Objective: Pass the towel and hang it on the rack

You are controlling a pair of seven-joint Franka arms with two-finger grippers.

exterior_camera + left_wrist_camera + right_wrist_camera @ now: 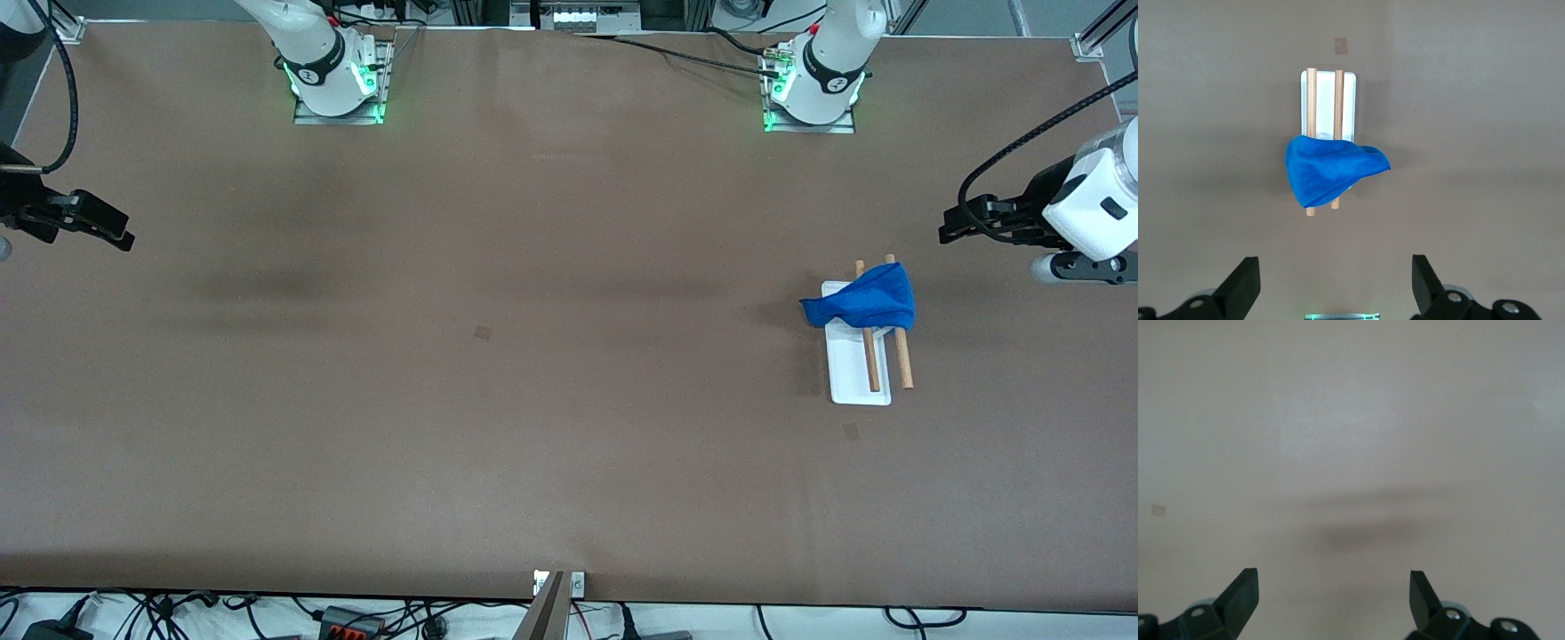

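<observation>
The blue towel (867,300) is hanging over the two wooden rods of the rack (859,378), at the end of the rods that is farther from the front camera, and one corner is drooping off toward the right arm's end of the desk (533,400). The rack is sitting on the desk toward the left arm's end. The left gripper (949,228) is hovering over the desk just past the rack, at the left arm's end, and its fingers (1241,285) are standing wide open and holding nothing. The right gripper (120,233) is waiting over the bare desk at the right arm's end, well apart from the rack, and its fingers (1238,595) are wide open and empty too. To me the job is looking nearly done, since the towel is already on the rack. To finish well, the left arm should be backing away slow and high, so it is not bumping the rack or pulling the towel off. The towel is sitting a bit bunched and off to one side, so it could slide if the rack is getting a knock. There are no boxes or bowls here to hold things.
</observation>
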